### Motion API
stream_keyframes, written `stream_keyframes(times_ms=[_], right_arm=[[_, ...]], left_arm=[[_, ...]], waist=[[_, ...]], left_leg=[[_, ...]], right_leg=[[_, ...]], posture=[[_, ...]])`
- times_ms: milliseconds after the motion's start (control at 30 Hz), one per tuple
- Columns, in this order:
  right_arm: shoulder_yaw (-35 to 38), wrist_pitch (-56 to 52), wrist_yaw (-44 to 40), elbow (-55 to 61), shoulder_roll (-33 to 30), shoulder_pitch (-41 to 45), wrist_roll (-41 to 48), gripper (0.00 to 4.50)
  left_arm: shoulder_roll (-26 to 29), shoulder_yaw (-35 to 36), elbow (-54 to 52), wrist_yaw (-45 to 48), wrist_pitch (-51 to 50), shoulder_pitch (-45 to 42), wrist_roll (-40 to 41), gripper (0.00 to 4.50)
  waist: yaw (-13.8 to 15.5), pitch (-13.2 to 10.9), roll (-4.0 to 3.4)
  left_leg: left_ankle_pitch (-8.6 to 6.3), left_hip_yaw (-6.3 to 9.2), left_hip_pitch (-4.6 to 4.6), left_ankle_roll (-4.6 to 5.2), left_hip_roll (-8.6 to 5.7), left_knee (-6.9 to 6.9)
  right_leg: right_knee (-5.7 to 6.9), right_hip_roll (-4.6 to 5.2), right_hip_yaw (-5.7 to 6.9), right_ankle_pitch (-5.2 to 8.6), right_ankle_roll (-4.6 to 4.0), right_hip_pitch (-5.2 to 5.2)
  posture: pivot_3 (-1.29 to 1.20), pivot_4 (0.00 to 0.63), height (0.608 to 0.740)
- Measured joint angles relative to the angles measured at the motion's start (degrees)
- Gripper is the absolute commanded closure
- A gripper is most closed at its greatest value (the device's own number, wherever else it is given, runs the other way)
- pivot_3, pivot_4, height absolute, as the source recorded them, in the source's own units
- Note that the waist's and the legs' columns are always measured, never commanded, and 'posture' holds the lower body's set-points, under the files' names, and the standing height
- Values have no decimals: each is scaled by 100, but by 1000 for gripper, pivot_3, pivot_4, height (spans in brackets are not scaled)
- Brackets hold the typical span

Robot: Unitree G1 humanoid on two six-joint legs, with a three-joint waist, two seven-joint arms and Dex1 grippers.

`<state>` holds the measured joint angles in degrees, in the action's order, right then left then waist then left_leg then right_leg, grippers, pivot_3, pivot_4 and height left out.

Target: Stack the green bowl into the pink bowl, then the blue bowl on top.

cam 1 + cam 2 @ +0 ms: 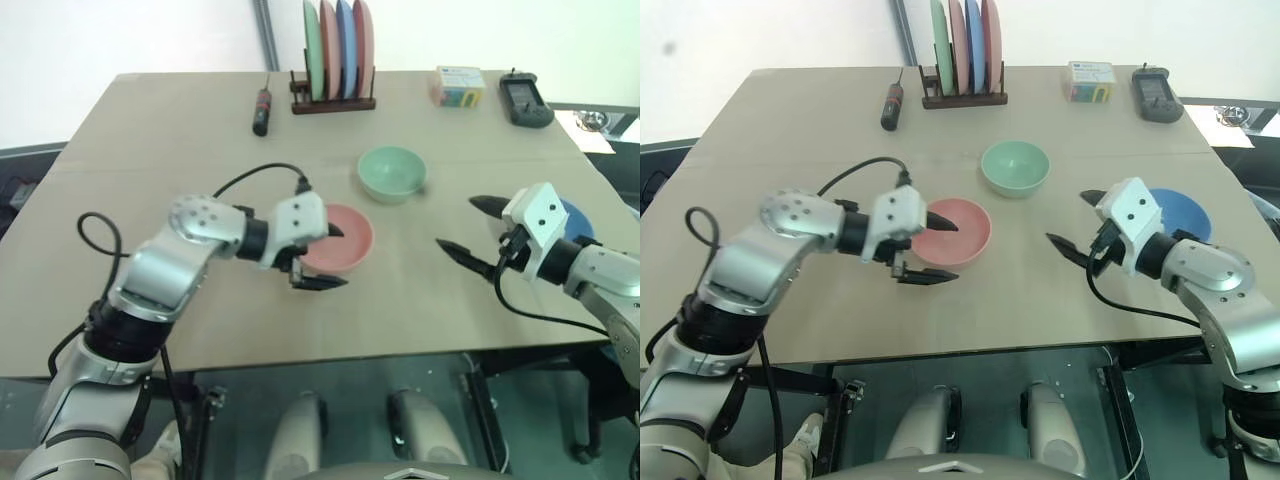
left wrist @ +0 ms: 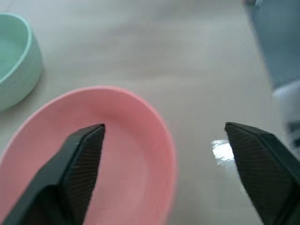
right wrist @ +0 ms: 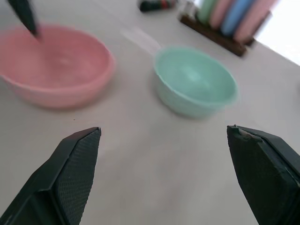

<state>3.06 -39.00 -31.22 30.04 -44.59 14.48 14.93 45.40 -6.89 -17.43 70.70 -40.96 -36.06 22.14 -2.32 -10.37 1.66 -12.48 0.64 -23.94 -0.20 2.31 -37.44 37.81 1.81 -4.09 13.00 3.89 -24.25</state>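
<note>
The two head views look forward and down from above the near edge of the table (image 1: 150, 120), taking in its whole top — the plate rack (image 1: 335, 100) sits at upper centre of the frame. The left wrist view looks close and low along its fingers (image 2: 79, 159) at the pink bowl (image 2: 131, 154). The right wrist view sits a little farther back, facing the pink bowl and the green bowl (image 3: 194, 86) — both wrist views share these two bowls with the head views.

A plate rack (image 1: 334, 100), screwdriver (image 1: 262, 110), small box (image 1: 457, 86) and black device (image 1: 525, 100) line the table's (image 1: 150, 130) far edge.
</note>
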Motion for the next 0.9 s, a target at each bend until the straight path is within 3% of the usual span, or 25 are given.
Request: stream_keyframes(times_ms=[67,133,367,467,500,567,667,767,900], right_arm=[[-80,34,142,-224,-24,117,-315,0],[-495,356,16,-667,-5,526,-597,0],[-1731,1631,-386,-2640,770,2156,-1427,0],[-2144,2354,-460,-4265,1388,3108,-1839,0],[-2422,2953,-461,-5396,1758,3755,-2148,0],[-2574,3430,-458,-6007,1954,4055,-2351,0],[-2804,4204,-369,-7266,2278,4568,-2726,806],[-2912,4931,-329,-8423,2518,4841,-3021,2047],[-2928,5393,-370,-9134,2635,4926,-3204,3603]], left_arm=[[0,466,-28,-146,-45,64,214,61],[-535,1360,-36,-631,193,489,550,61],[-494,2130,-16,-915,453,1576,1081,61],[-345,2665,-92,-784,452,2046,1478,61],[-321,2940,-166,-898,456,2220,1627,61],[-281,3131,-278,-978,452,2327,1730,61],[-215,3360,-489,-1131,368,2558,1942,0],[-212,3624,-810,-1356,258,2884,2247,0],[-212,3854,-1115,-1640,233,3189,2478,0]], waist=[[-8,0,-1],[-46,11,-20],[-67,6,-10],[-103,1,-5],[-117,-1,-3],[-109,-3,5],[-107,-4,4],[-94,-4,4],[-123,-5,2]], left_leg=[[0,-4,8,0,0,0],[0,-20,23,0,2,2],[0,-3,12,0,5,2],[0,-21,12,-1,3,3],[0,-16,13,-1,2,4],[0,0,10,-2,2,8],[0,-3,7,-2,-1,15],[0,-2,4,-3,-7,21],[0,-2,10,-3,-7,21]], right_leg=[[0,0,-3,0,0,2],[0,1,-15,-2,-3,11],[1,-5,-6,-7,-10,8],[-10,2,-14,-9,-9,5],[-8,4,-12,-9,-10,5],[-6,3,1,-8,-12,7],[-11,10,1,-9,-12,4],[-16,16,2,-9,-12,4],[-6,16,1,-10,-13,3]], posture=[[0,150,740],[0,150,740],[0,150,740],[0,150,740],[0,150,740],[0,150,740],[0,150,740],[0,150,740],[0,150,740]])
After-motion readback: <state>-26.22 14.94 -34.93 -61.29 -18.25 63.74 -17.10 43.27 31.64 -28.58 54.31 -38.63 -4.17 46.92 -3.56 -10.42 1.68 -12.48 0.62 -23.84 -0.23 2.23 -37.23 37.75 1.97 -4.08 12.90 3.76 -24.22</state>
